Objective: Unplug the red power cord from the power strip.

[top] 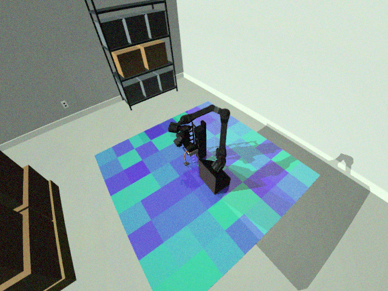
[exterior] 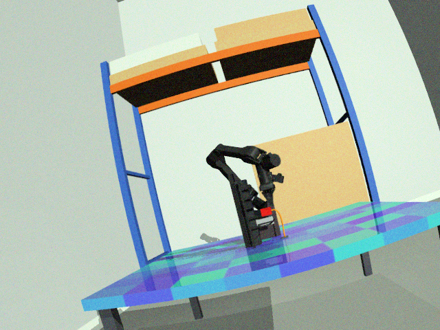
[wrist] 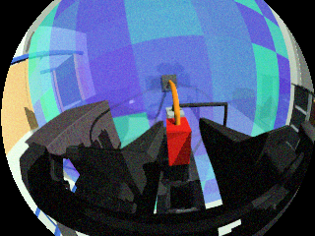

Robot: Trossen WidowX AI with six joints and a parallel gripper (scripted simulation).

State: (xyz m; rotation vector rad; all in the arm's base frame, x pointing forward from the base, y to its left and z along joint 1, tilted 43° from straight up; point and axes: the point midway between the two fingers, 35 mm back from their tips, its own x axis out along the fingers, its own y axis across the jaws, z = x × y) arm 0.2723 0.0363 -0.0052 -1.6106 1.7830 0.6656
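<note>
1. Narrow gaps separate the red plug (exterior: 265,212) (wrist: 178,143) from both fingers of the end effector (top: 190,147) (exterior: 269,203) (wrist: 181,124).
2. Below it, a grey plug (exterior: 262,221) crowds the passage.
3. The power strip (top: 202,139) (exterior: 243,216) blocks one side — the orange cord (top: 185,155) (exterior: 283,221) (wrist: 176,100) arcs across the opposite side.
</note>
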